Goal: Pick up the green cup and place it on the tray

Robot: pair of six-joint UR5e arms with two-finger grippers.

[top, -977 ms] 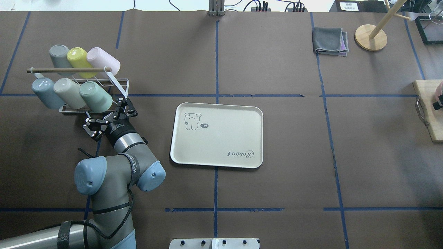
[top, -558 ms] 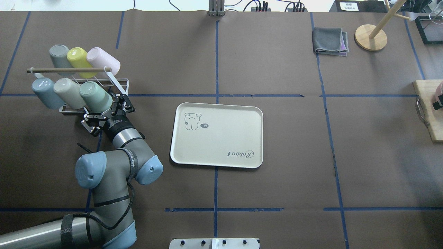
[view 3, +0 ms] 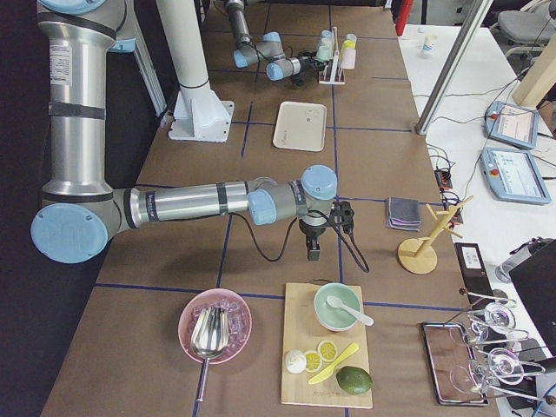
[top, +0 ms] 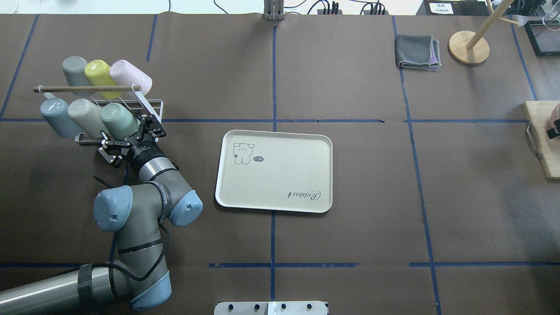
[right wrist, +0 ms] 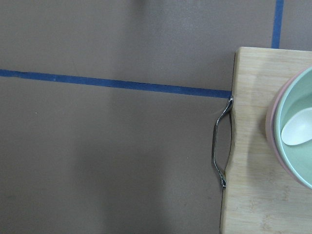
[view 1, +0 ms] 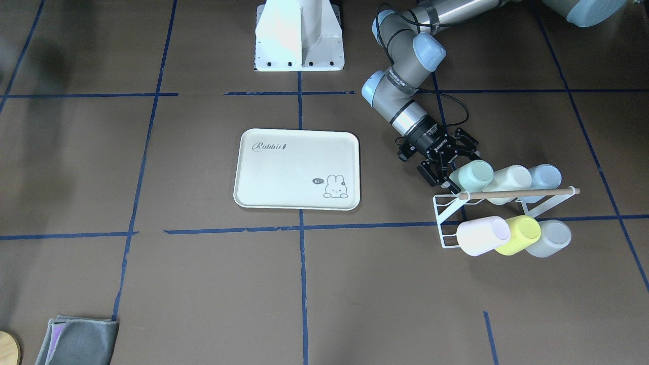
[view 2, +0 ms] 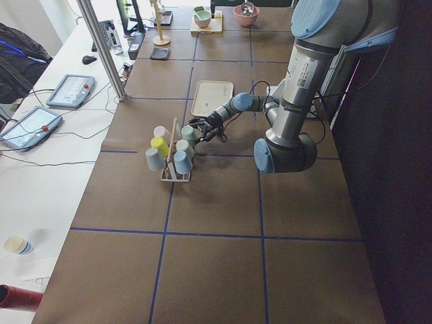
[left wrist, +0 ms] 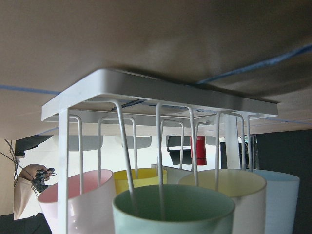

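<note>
I'm low with left gripper (top: 127,138) spread wide: pale mint-green plastic cup (top: 118,120) slants mouth-first off white wire rack (left wrist: 161,92).

Desk (top: 350,245) is covered edge to edge in brown paper, with blue tape lines (top: 272,78) marking a grid. Lighting is even and from above, shadows soft. A white side bench (view 2: 40,202) runs right alongside the desk on the operators' side, with two touchscreen pendants (view 2: 69,90) lying on it. An aluminium post (view 2: 101,47) rises near the seam between bench and desk. Cables (top: 372,8) bunch at the desk's far edge. The black backdrop (view 2: 398,202) on the robot's side could be wall or curtain, can't tell.
</note>
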